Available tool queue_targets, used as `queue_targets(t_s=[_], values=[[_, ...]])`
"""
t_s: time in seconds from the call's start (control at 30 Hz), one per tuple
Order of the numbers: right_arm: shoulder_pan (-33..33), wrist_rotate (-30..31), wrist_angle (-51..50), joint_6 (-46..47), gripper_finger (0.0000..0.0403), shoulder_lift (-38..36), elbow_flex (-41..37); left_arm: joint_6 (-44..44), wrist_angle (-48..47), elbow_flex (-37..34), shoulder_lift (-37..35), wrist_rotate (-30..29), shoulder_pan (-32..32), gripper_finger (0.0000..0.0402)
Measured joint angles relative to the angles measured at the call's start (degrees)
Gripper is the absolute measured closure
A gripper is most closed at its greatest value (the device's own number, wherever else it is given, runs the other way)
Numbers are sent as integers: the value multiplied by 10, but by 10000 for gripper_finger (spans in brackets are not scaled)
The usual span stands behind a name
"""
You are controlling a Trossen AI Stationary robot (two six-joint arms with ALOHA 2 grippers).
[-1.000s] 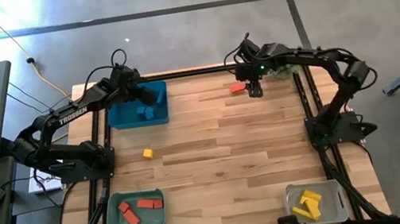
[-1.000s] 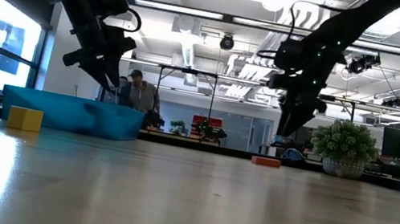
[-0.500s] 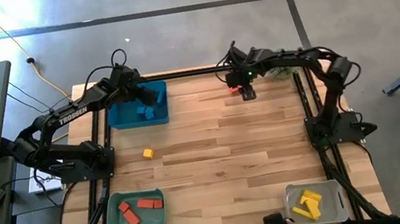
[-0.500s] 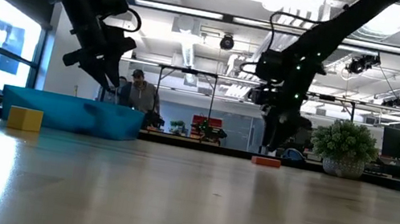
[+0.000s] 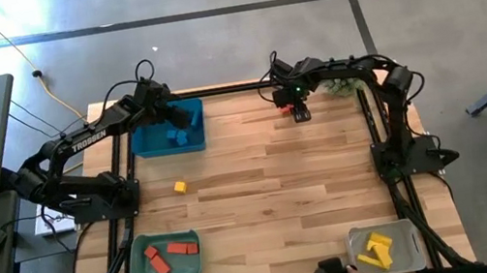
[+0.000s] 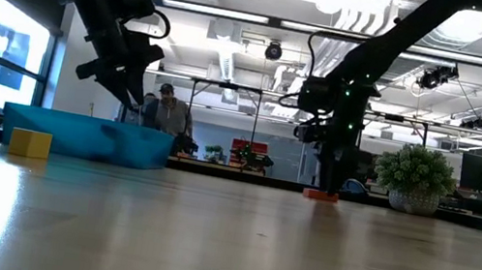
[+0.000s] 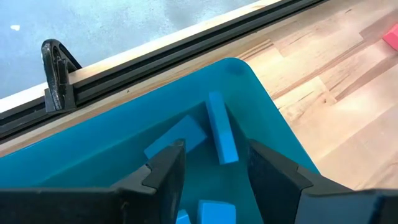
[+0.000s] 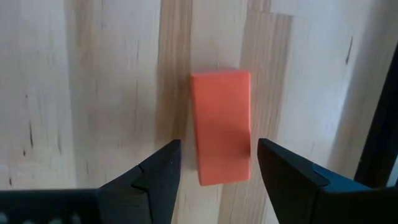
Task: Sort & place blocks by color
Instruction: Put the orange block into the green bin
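High view: right gripper (image 5: pixel 299 111) sits near the far edge of the worktop (image 5: pixel 272 191), just beside the small green plant (image 5: pixel 344 87), on the side toward the blue bin (image 5: pixel 167 129). Right wrist view shows its fingers (image 8: pixel 155 177) spread, one on each side of a red-orange bar (image 8: pixel 221 143) lying flat on the wood. Gaps visible on both sides, so no contact; nothing held. Low view: the gripper tip is down at the bar (image 6: pixel 320 195), plant (image 6: pixel 413 179) just beside it.

Left gripper (image 5: pixel 184 118) hangs over the blue bin. Left wrist view: fingers (image 7: pixel 165 174) partly apart, nothing between them, pointing into the bin (image 7: pixel 261 118). Blue blocks (image 7: pixel 221 135) lie loose on the bin floor under it, at least four pieces, one long bar lying beside another.

Relative to the blue bin:
- yellow cube (image 5: pixel 179 187) alone on the bare wood, near the bin on the operator side; in the low view (image 6: pixel 30 143) it stands just in front of the bin wall (image 6: pixel 88 137).
- green bin (image 5: pixel 165 259) further toward the near edge, holding red-orange blocks (image 5: pixel 181 248), four visible.
- clear bin (image 5: pixel 384 246) at the opposite near corner, well apart, with yellow blocks (image 5: pixel 374 249) piled in it.

A person (image 6: pixel 169 115) is in the room behind the worktop, seen past the blue bin in the low view.
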Motion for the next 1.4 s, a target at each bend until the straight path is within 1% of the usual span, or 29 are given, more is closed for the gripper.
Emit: queue_targets(t_s=[0.13, 0.33, 0.5, 0.6, 0.83, 1.0, 1.1, 1.3, 1.4], values=[[2, 11, 2, -2, 204, 0, -1, 14, 0, 0, 0, 0, 0, 247], [4, 0, -2, -1, 204, 16, -1, 14, 0, 0, 0, 0, 0, 247], [18, 32, -3, 11, 205, 23, 1, 14, 0, 0, 0, 0, 0, 247], [22, 34, -9, 13, 224, 23, 7, 14, 1, 0, 0, 0, 0, 247], [20, 25, -26, 37, 309, 24, 15, 29, 1, 0, 0, 0, 0, 247], [26, 27, -42, 83, 311, 23, 15, 18, 0, 0, 0, 7, 0, 247], [36, 34, -68, 113, 311, 22, 25, -13, 0, 0, 0, 35, 0, 247], [69, 39, -121, 183, 311, 22, 95, -77, 3, 0, 0, 130, 0, 247], [91, 43, -123, 216, 311, 21, 135, -101, 11, 0, 0, 175, 0, 247]])
